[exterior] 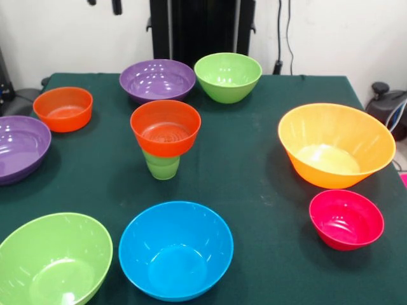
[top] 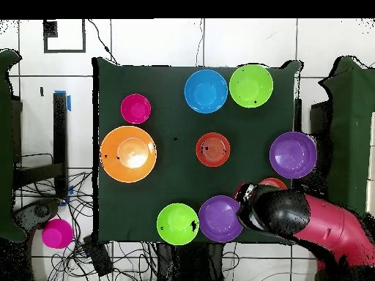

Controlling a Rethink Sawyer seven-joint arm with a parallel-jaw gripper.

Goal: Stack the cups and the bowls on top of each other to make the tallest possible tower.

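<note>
Blue bowl (exterior: pixel 175 250) empty; orange-red bowl (exterior: pixel 165 127) atop cup (exterior: pixel 162 165)

Mid-worktop (exterior: pixel 254 171): cup (exterior: pixel 162 166), upright, with top bowl (exterior: pixel 165 127) seated in its mouth.

Behind cup: rear bowl (exterior: pixel 157 80). Behind and right of cup: rear-right bowl (exterior: pixel 227 76), just beside rear bowl.

Left of cup and slightly behind, apart: left bowl (exterior: pixel 63 108). Farther left of cup, at worktop's edge: edge bowl (exterior: pixel 19 147), partly cut off.

Right of cup, well apart: wide bowl (exterior: pixel 336 145). Right of cup and nearer the front: small bowl (exterior: pixel 346 219).

Before cup: front bowl (exterior: pixel 175 250). Before and left of cup: corner bowl (exterior: pixel 54 260), just beside front bowl.
</note>
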